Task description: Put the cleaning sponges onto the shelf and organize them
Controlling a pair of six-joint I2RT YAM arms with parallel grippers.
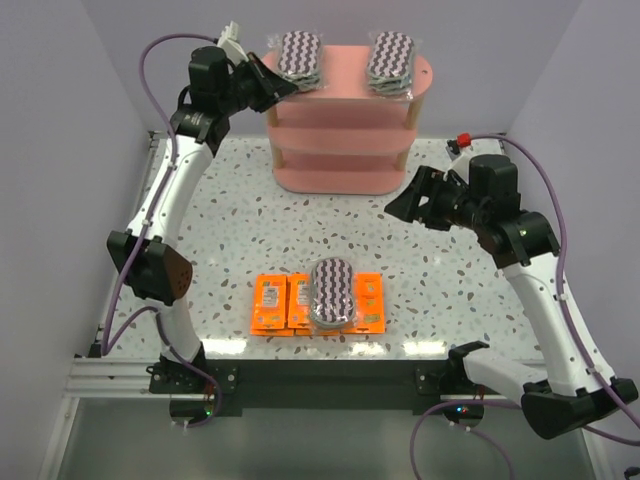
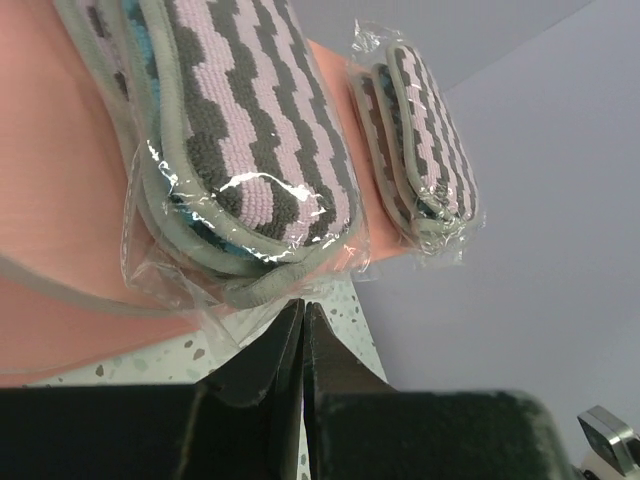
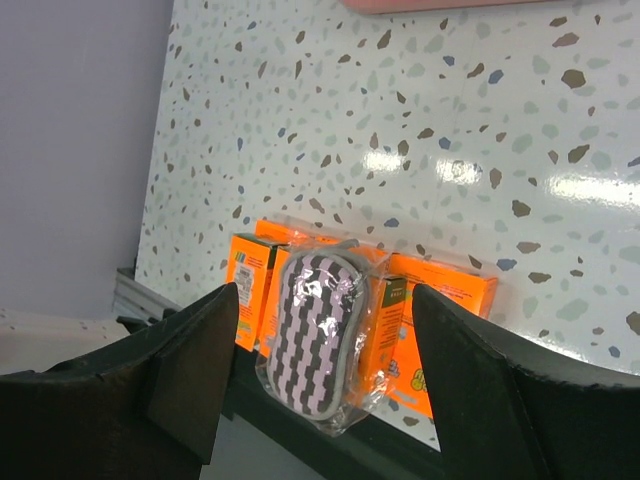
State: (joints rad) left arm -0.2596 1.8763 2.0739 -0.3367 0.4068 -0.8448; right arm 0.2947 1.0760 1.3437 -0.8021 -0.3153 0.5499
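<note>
Shelf (image 1: 345, 100) stands at the far side of the table (image 1: 240, 200). On its top board lie the left pack (image 1: 299, 57) and right pack (image 1: 391, 58), long axes front-to-back. Third pack (image 1: 332, 291) lies likewise across the orange packets (image 1: 270, 303), near edge. Left gripper (image 2: 302, 340): jaws together at the left pack's wrap, pinch undeterminable. Right gripper (image 1: 398, 203): wide apart, empty.

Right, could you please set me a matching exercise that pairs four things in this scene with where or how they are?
Things:
1. left gripper
2. right gripper
3. shelf
4. orange packets

States:
A. in a row on the table, a zigzag pack lying across them
B. fingers wide apart, nothing between them
C. fingers closed, beside the top board
D. carries two zigzag packs on its highest tier

Pairs: 1-C, 2-B, 3-D, 4-A
</note>
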